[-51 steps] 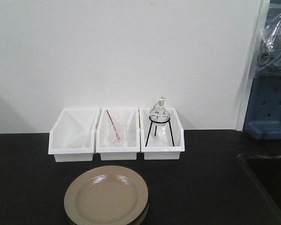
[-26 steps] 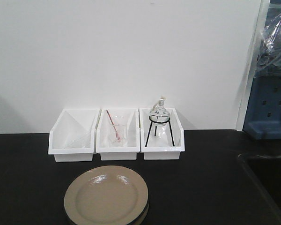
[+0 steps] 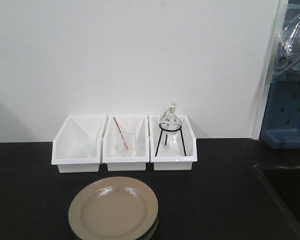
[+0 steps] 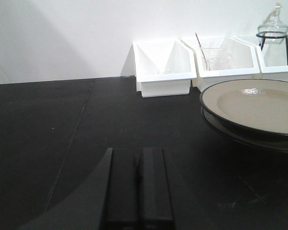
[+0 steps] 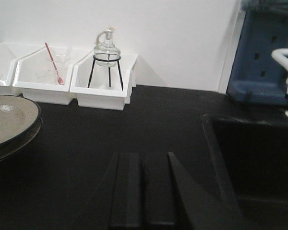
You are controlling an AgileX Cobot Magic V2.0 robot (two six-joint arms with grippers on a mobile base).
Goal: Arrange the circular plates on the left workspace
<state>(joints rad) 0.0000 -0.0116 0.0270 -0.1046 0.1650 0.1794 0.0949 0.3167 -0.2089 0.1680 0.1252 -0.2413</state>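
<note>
We face a plain white wall (image 3: 140, 55) rising straight behind a matte black countertop (image 3: 225, 190). At the right we see a recessed black sink basin (image 5: 259, 158) and, beyond it, a blue pegboard rack (image 3: 290, 112). Even, soft light leaves faint shadows on the wall.

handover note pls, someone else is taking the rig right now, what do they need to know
Left gripper: shut, empty, low over the bare black countertop, left of the plates.
Right gripper: shut, empty, over the countertop between the plates and the sink.
Plates: both in one stack, top one beige, dark rim of the lower one showing beneath, in front of the three white bins.
Done: nothing visible yet; neither plate has been picked up.
Left: unstack the plates and lay them out on the open countertop to the left. Keep clear of the glassware in the bins.
</note>
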